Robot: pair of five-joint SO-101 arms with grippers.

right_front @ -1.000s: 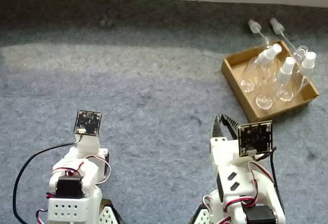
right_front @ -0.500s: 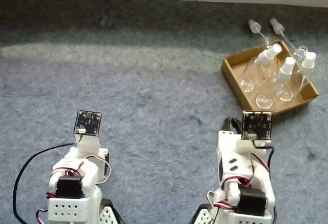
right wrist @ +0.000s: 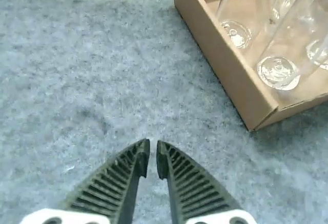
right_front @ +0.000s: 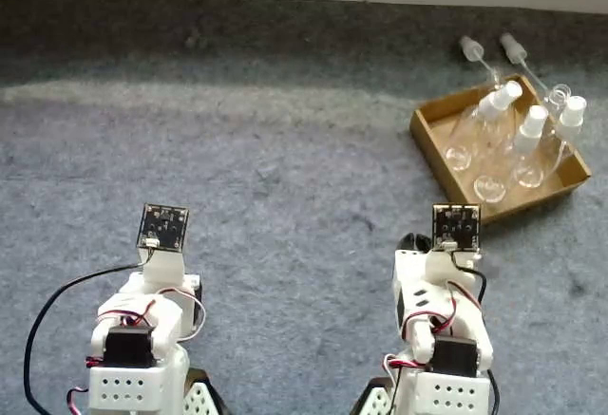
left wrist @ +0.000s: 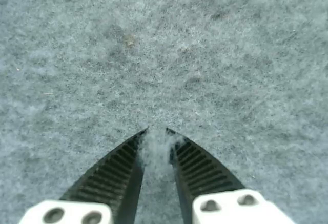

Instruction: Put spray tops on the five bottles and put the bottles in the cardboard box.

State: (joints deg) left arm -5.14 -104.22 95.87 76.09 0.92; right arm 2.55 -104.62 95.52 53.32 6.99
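Note:
The cardboard box (right_front: 430,144) sits at the right of the carpet. Three clear bottles with white spray tops (right_front: 501,99) lie in it, and an open bottle mouth (right_front: 558,94) shows at its far corner. Two loose spray tops (right_front: 472,51) (right_front: 514,49) lie just behind the box. My right arm (right_front: 456,228) is folded near its base, short of the box. Its gripper (right wrist: 152,149) is shut and empty over carpet, with the box wall (right wrist: 215,55) and bottle bases (right wrist: 279,73) beyond it. My left arm (right_front: 163,228) is at the front left, its gripper (left wrist: 156,131) shut on nothing.
Grey carpet (right_front: 285,149) covers the table. A darker strip (right_front: 237,26) runs below a pale wall along the far edge. A black cable (right_front: 52,301) loops beside the left arm's base.
The right arm has drawn back and turned left over its base, away from the box. The left arm, box and bottles have not moved.

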